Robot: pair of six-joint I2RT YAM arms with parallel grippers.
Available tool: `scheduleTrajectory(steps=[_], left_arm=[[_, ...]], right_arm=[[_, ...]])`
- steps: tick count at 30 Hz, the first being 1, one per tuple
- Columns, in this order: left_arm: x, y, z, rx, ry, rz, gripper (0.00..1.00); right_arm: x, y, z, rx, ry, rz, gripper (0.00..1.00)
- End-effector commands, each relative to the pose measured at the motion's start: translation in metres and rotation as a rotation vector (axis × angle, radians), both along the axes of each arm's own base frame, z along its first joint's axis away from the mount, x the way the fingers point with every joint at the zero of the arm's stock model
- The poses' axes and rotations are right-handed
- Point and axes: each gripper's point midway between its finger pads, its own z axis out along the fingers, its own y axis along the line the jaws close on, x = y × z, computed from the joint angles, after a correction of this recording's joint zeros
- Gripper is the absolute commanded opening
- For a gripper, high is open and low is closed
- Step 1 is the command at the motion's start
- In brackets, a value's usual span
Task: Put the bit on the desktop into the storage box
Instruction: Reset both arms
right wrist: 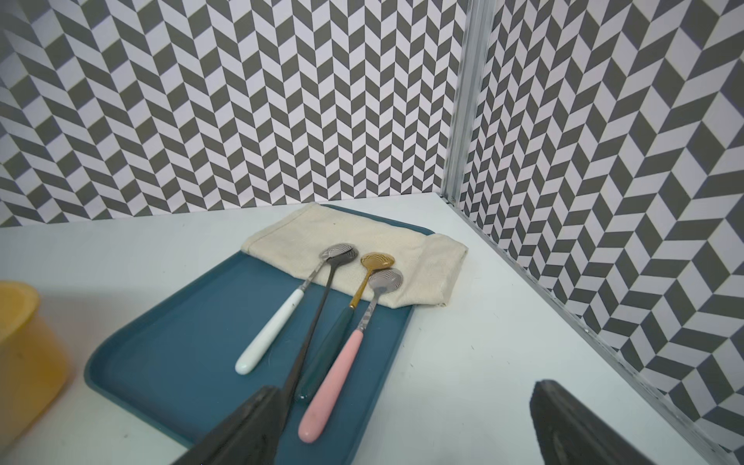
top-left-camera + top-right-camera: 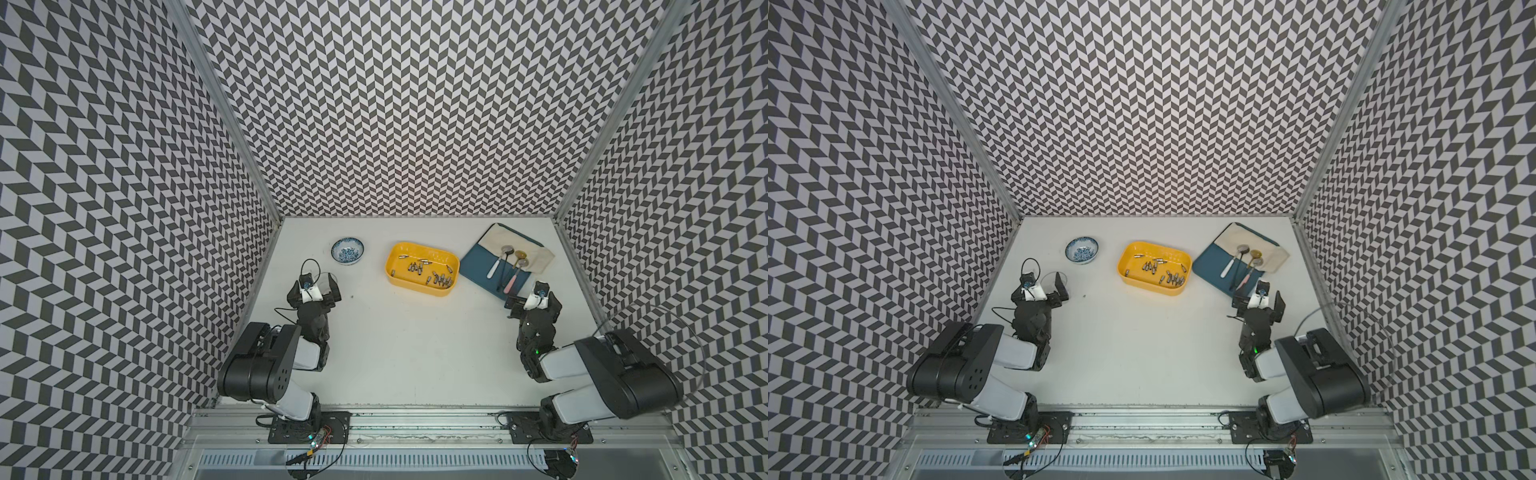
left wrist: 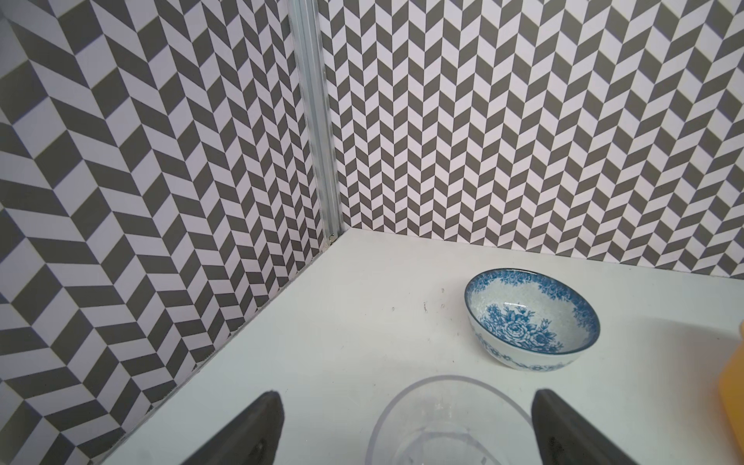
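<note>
The yellow storage box (image 2: pixel 415 288) (image 2: pixel 1150 286) stands at the back middle of the off-white desktop (image 2: pixel 415 353), with several small metal bits (image 2: pixel 436 276) inside. No bit shows on the desktop itself; a tiny dark speck (image 2: pixel 352 296) right of the left gripper is too small to identify. My left gripper (image 2: pixel 313 282) (image 3: pixel 406 396) hovers open, left of the box. A faint clear round rim (image 3: pixel 451 380) shows between its fingers. My right gripper (image 2: pixel 534 297) (image 1: pixel 406 386) is open and empty, at the near corner of the blue tray.
A blue-patterned bowl (image 2: pixel 348 250) (image 3: pixel 531 318) sits at the back left. The blue tray (image 2: pixel 482 266) (image 1: pixel 181 342) at the back right carries a cream cloth (image 2: pixel 515 245) and several spoons (image 1: pixel 334 374). Chevron walls close in three sides.
</note>
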Motion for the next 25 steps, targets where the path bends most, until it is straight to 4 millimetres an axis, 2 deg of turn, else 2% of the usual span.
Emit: scheduleTrajectory(steps=[1,2,4,5,8,25], left_arm=[[0.007,-0.002,0.013,-0.003,-0.056,-0.028,1.0],[0.006,-0.003,0.016,-0.006,-0.066,-0.036,1.0],[0.01,-0.003,0.007,-0.025,-0.01,-0.045,1.0],[0.008,-0.002,0.012,-0.013,-0.043,-0.042,1.0],[0.01,-0.003,0.009,-0.021,-0.017,-0.043,1.0],[0.009,-0.004,0.01,-0.016,-0.024,-0.042,1.0]], right_arm=[[-0.012,0.008,0.076,0.008,-0.341,0.041,0.99],[-0.014,0.011,0.076,0.002,-0.341,0.067,1.0],[-0.019,0.021,0.075,-0.005,-0.348,0.158,0.99],[-0.017,0.027,0.07,-0.018,-0.328,0.22,0.99],[-0.01,0.021,0.07,-0.005,-0.339,0.175,0.99],[-0.011,0.021,0.071,-0.002,-0.341,0.178,0.99]])
